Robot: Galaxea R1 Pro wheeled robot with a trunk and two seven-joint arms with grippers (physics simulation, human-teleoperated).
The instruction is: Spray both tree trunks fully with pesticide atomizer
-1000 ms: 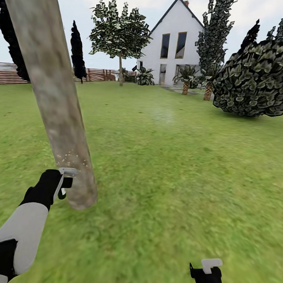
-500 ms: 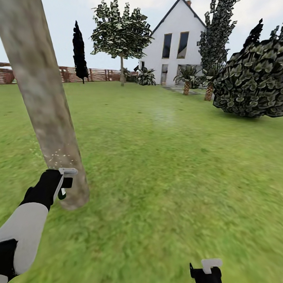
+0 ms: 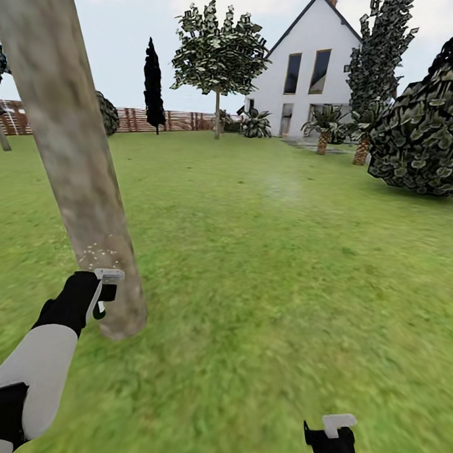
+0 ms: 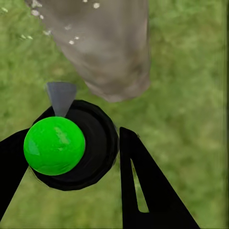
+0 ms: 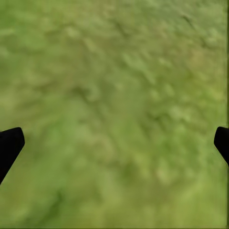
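Fenced green lawn (image 3: 271, 268) — left hand (image 3: 99, 293) gripping the atomizer (image 4: 71, 150) beside a speckled trunk (image 3: 71, 154), right hand (image 5: 114, 143) spread.

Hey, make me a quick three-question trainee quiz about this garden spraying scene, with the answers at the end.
1. True or false: the left gripper holds the black pesticide atomizer with the round green top.
2. Which is nearest the atomizer's grey nozzle: (a) the white gabled house, (b) the thick grey-beige mottled tree trunk, (c) the brown slatted wooden fence?
3. Fill in: the right gripper, jaws spread wide, hangs over bare ____.

Key: 1 true. 2 b; pale specks dot the trunk just above the nozzle. 3 grass.
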